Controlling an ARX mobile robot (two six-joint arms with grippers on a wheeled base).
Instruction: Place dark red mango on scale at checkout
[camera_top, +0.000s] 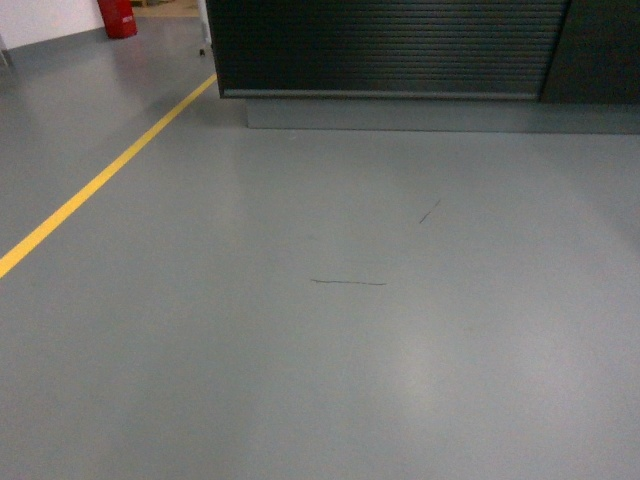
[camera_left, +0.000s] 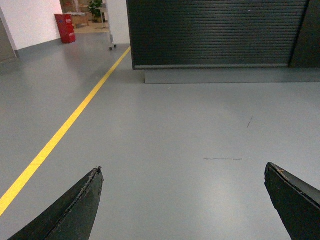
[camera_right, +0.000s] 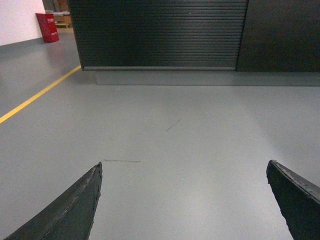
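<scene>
Black checkout dead ahead, well apart; I see no mango, no scale. Left fingers and right fingers spread wide, empty.

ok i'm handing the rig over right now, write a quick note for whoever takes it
Left hand: open, empty.
Right hand: open, empty.
Checkout: straight ahead across bare grey floor; only its ribbed front and grey plinth show.
Dark red mango and scale: not in any view.
Done: nothing that shows; no fruit is held.
Left: find and pick the mango, reach the checkout, set it on the scale.
</scene>
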